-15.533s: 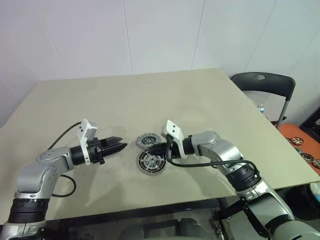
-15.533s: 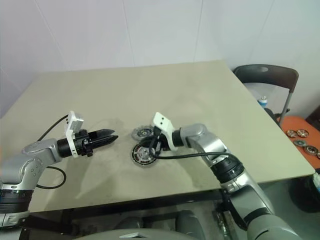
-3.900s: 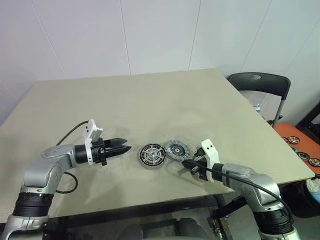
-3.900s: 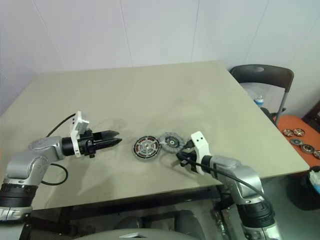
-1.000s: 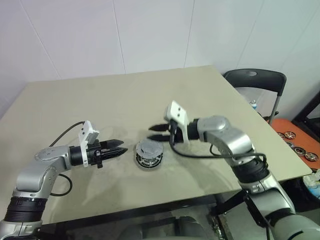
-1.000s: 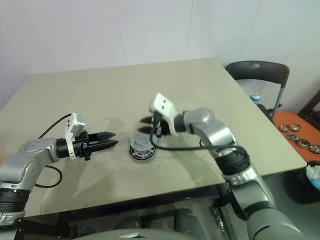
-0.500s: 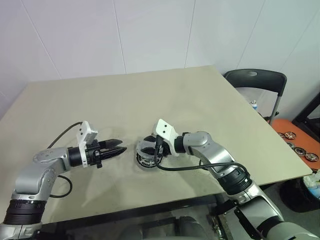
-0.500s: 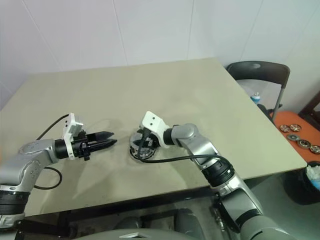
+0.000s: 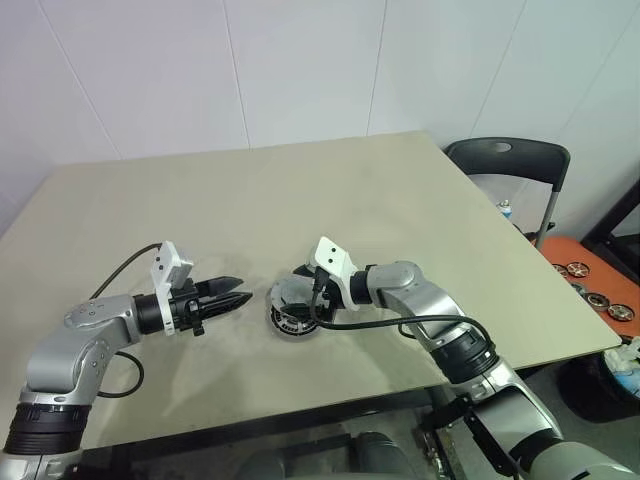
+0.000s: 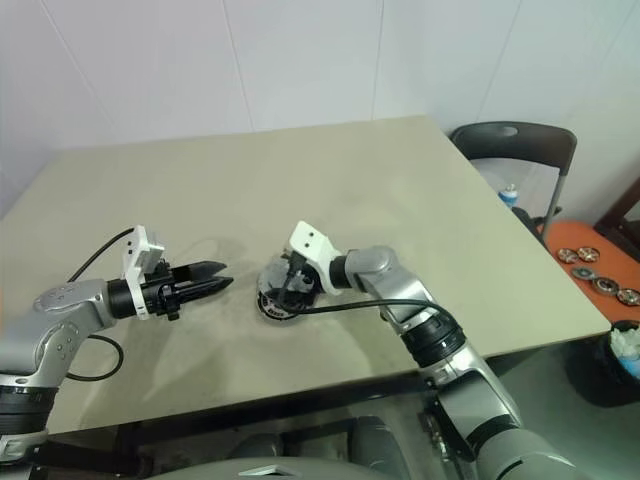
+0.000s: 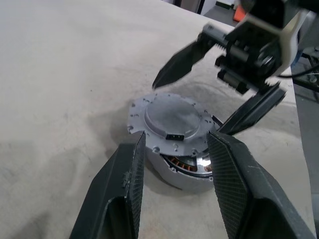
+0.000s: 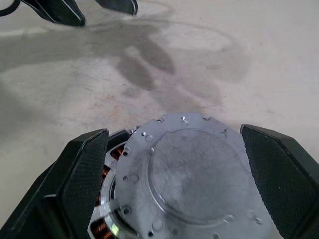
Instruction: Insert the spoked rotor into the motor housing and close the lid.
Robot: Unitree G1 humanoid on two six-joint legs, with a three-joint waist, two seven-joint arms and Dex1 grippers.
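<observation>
The motor housing (image 9: 289, 322) lies on the table between my two grippers. The grey lid (image 11: 172, 122) rests on top of it, off-centre, so copper windings (image 11: 180, 165) show along one side. My right gripper (image 12: 173, 132) is open wide, one finger on each side of the lid, touching nothing that I can see. To the left of the housing, my left gripper (image 9: 240, 292) points at it from a short gap away, open, with nothing between its fingers. The spoked rotor is hidden.
The beige table (image 9: 400, 200) stretches wide behind and to both sides of the housing. A dark chair (image 9: 510, 165) stands off the right edge. Small round parts lie on an orange mat (image 9: 590, 280) on the floor at the right.
My right gripper has shifted a little at the same height, and its fingers have spread wide. The left gripper has kept still.
</observation>
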